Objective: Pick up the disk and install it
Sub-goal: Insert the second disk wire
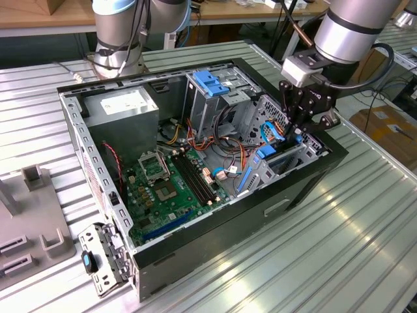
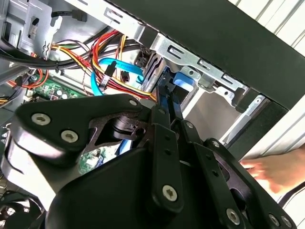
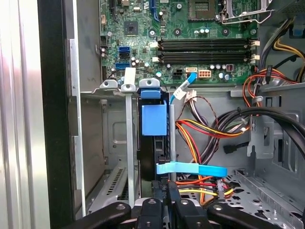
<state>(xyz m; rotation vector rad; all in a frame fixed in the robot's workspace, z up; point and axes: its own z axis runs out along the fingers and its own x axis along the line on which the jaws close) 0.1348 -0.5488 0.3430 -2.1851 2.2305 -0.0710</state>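
**Gripper held the disk on edge in the drive bay of an open computer case**

An open computer case point(image 1: 313, 179) lay on its side on a ribbed metal table point(image 1: 339, 248), so its inside faced up and could be reached from above. The robot's gripper point(image 1: 294, 130) reached down at the exterior view's right end of the case. Its fingers were pressed together on the end of the disk point(image 3: 153, 143), pinching the blue carrier rail point(image 2: 167, 98).

The disk stood on edge in the metal drive bay point(image 1: 287, 160), between the bay's upright walls. This suited a slot that only accepts a thin drive edgewise. Its long axis ran from the gripper towards the motherboard point(image 3: 190, 33), with the blue tab end leading. A flat blue cable point(image 3: 190, 169) crossed just beside it, and bundled wires point(image 3: 209, 131) lay near. A person's hand point(image 2: 279, 169) rested outside the case wall.
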